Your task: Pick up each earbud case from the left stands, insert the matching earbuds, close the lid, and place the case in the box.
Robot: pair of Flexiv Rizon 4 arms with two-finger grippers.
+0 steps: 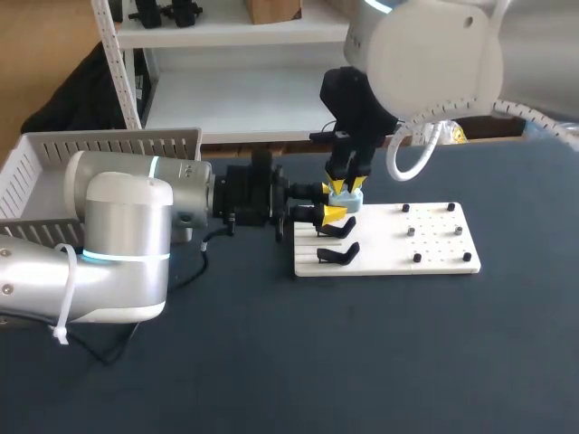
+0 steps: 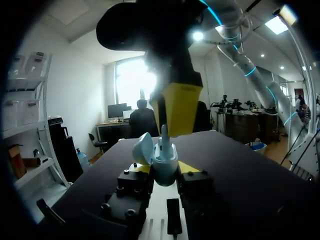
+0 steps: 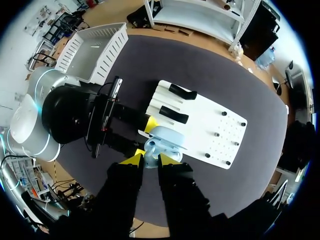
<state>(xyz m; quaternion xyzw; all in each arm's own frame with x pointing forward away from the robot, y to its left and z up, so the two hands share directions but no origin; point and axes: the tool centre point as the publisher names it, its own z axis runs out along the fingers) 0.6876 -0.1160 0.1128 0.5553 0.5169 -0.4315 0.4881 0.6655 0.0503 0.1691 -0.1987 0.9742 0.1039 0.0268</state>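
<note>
Earbud case (image 2: 165, 161): light blue, mouth upward, lid (image 2: 143, 149) hinged open and tipped aside. Clamped from two sides between the yellow tips of the left gripper (image 2: 161, 170), entering level from the left. Held in the air at the left end of the white board (image 1: 434, 246), just beyond the two black stands (image 1: 333, 228), touching neither.

Directly over the open mouth: right gripper (image 2: 175, 107), pointing straight down, tips pinched on the white stem of an earbud (image 2: 164, 134). Stem upright, lower end at or just inside the case's well. Seating depth not discernible.

Governing relation: case straight below the right gripper, earbud's long axis vertical and in line with the well. Judged next: a short straight press downward, then release. Hold the left grip steady and avoid sideways drift, to spare the rim.

Box (image 1: 109, 145): well apart, at the far left, behind the left arm.
</note>
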